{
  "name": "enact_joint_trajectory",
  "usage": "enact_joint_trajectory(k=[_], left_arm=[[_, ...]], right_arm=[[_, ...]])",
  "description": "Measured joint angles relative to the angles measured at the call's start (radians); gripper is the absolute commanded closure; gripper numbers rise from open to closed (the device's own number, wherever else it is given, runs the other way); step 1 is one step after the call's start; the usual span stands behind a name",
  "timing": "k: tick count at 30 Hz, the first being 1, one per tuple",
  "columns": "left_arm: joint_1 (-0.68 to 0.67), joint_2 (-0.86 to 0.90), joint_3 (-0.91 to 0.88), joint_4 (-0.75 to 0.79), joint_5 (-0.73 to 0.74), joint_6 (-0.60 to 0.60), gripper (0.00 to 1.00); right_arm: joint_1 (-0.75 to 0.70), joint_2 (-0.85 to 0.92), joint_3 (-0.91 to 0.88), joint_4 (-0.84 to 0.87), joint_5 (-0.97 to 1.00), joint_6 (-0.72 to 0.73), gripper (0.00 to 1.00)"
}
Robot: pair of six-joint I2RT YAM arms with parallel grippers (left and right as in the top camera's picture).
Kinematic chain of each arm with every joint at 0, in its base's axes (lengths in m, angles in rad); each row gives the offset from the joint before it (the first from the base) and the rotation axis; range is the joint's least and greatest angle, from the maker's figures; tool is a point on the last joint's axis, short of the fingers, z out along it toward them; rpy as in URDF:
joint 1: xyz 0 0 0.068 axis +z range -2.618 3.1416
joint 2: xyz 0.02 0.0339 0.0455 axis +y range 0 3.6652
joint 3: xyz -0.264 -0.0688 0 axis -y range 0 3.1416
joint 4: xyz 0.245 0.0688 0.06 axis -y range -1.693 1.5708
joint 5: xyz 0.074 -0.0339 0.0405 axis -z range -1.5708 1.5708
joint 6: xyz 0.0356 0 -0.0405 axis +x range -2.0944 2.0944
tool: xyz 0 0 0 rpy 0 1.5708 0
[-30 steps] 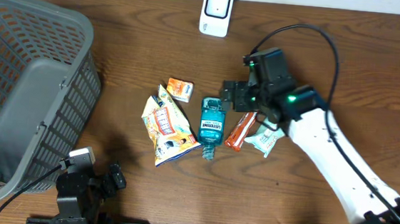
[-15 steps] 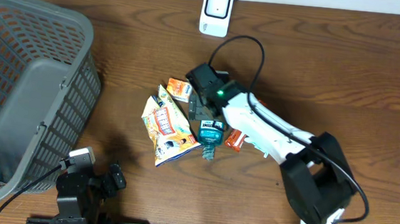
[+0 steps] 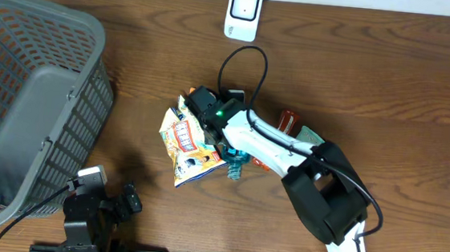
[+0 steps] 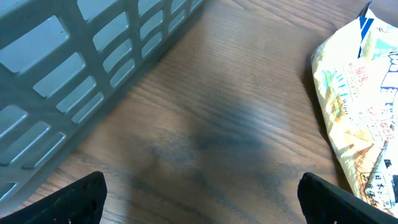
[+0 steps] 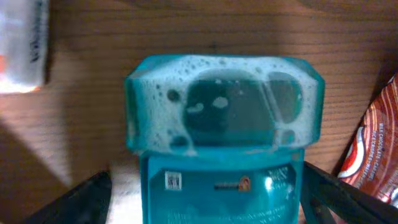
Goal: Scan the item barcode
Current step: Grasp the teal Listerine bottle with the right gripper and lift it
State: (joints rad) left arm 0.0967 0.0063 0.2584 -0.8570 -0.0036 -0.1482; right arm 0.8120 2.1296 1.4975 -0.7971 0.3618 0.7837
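Observation:
A teal mouthwash bottle (image 5: 224, 155) with a small barcode label lies flat on the wood table, foam at its upper end. My right gripper (image 5: 214, 200) is open and straddles it, with one dark finger (image 5: 84, 200) left of the bottle and the other close on its right. In the overhead view the right gripper (image 3: 223, 134) covers most of the bottle (image 3: 234, 160). The white scanner (image 3: 243, 13) sits at the far edge. My left gripper (image 4: 199, 205) is open over bare wood near the front, holding nothing.
A grey mesh basket (image 3: 26, 94) fills the left side, and its wall (image 4: 74, 68) is close to the left gripper. A yellow snack bag (image 3: 185, 143) lies left of the bottle. A red wrapper (image 5: 373, 143) and a pale packet (image 3: 313, 135) lie to its right, a small box (image 5: 22, 43) beyond.
The right arm has swung left from over the red wrapper to over the mouthwash bottle and lowered, its jaws narrowing slightly. The left arm has not moved.

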Motion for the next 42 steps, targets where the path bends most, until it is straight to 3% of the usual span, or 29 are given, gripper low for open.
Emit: enact_joint_trajectory(k=[9,12,17,20,21,25,32,42], left_arm=[[0.0,0.0,0.0,0.0,0.0,0.0,0.02],[0.0,0.0,0.0,0.0,0.0,0.0,0.02],[0.0,0.0,0.0,0.0,0.0,0.0,0.02],[0.0,0.0,0.0,0.0,0.0,0.0,0.02],[0.0,0.0,0.0,0.0,0.0,0.0,0.02],[0.0,0.0,0.0,0.0,0.0,0.0,0.02],[0.0,0.0,0.0,0.0,0.0,0.0,0.02],[0.0,0.0,0.0,0.0,0.0,0.0,0.02]], right_arm=[[-0.003,0.018,0.019,-0.037,0.017,0.024,0.35],[-0.003,0.024,0.03,-0.048,0.013,0.023,0.5],[-0.008,0.03,0.042,-0.064,-0.007,0.023,0.48],[-0.01,0.03,0.046,-0.077,-0.011,0.011,0.32],[-0.012,0.032,0.046,-0.082,-0.019,0.005,0.32],[-0.014,0.032,0.052,-0.106,-0.058,-0.052,0.45],[-0.027,0.029,0.061,-0.127,-0.148,-0.224,0.57],[-0.143,0.019,0.067,-0.153,-0.572,-0.55,0.52]])
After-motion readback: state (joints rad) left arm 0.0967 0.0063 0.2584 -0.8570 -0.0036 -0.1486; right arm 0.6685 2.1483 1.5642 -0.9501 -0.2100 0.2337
